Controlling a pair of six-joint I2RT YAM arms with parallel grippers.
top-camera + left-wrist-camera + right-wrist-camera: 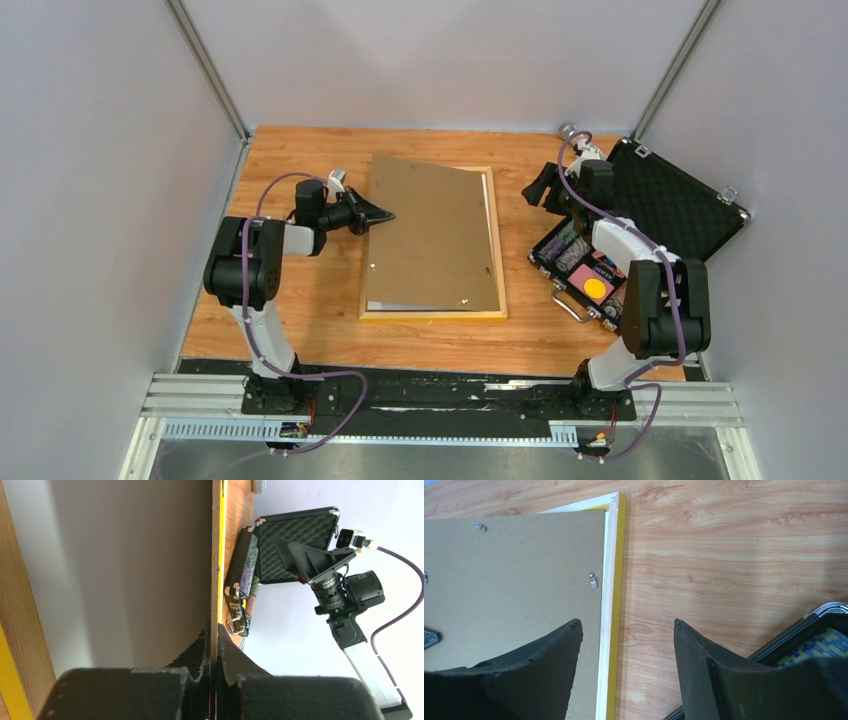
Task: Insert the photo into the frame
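Pinching the left edge of the flat brown fibreboard backing (435, 235), the left gripper (214, 632) is clamped on it, holding it skewed over the thin yellow wooden frame (430, 315) at centre. The right gripper (626, 625) hovers, jaws apart, by the frame's upper-right corner. The backing probably needs squaring next. No photo is visible.

Nothing legible is showing in any view: no words, brands, numbers or signs. Inside the open black case (682, 205), lying at three o'clock from the frame (432, 316) on the counter (300, 325), the coloured packets (578, 252) are carrying some printing, but it is coming through too small and blurred to read. The lens ring of the camera (331, 587) on the right arm is bearing marks too fine to make out.
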